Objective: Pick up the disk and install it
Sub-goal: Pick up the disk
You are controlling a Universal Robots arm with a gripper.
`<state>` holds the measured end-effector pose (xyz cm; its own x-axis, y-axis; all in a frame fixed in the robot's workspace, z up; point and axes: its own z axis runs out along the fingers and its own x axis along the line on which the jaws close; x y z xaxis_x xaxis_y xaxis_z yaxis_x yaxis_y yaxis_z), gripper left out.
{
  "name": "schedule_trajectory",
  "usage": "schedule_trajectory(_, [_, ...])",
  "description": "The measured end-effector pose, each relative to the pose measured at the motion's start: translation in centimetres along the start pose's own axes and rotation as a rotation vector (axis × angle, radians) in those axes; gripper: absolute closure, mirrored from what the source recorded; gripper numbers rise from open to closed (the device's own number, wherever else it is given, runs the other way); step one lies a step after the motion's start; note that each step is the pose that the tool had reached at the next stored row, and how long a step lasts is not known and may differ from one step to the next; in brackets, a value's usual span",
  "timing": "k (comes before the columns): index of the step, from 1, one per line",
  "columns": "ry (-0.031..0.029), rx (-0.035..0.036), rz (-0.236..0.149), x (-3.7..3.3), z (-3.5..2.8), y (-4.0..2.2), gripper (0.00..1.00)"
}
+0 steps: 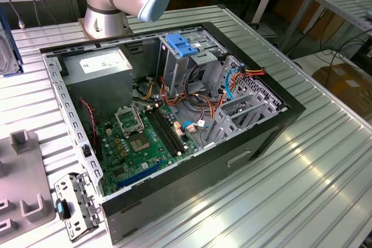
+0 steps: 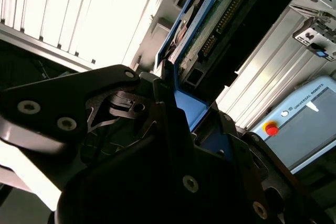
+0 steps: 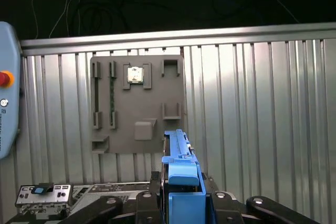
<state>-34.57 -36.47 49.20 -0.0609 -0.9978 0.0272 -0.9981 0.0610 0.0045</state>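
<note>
While the gripper (image 3: 182, 188) clamps the blue-railed disk (image 3: 178, 148) on edge, I see a grey fixture plate (image 3: 137, 103) lying well beyond it.

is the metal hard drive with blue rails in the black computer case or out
Out: hard drive held in the black gripper over the ribbed table.

The open case (image 1: 256, 140) is crowded: a tall cage (image 1: 174, 65) and a lower cage (image 1: 247, 105) flank tangled cables (image 1: 200, 100), and a supply box (image 1: 96, 76) fills one corner. Only the board (image 1: 145, 137) leaves room above. The lower cage's bays seem open, though wires partly hide them. Past the claw (image 3: 182, 184) gripping the disk (image 3: 177, 145), bare tabletop (image 3: 252, 119) lies beside a grey tray (image 3: 137, 103).
</note>
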Motion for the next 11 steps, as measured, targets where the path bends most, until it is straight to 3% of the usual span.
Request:
schedule_trajectory(4, [-0.0004, 0.0064, 0.000, -0.05, 0.00, -0.90, 0.63])
schedule_trajectory(8, [-0.0012, 0.0193, -0.001, -0.08, -0.01, -1.50, 0.63])
schedule_trajectory(11, [-0.0013, 0.0207, -0.013, -0.04, -0.01, -1.89, 0.63])
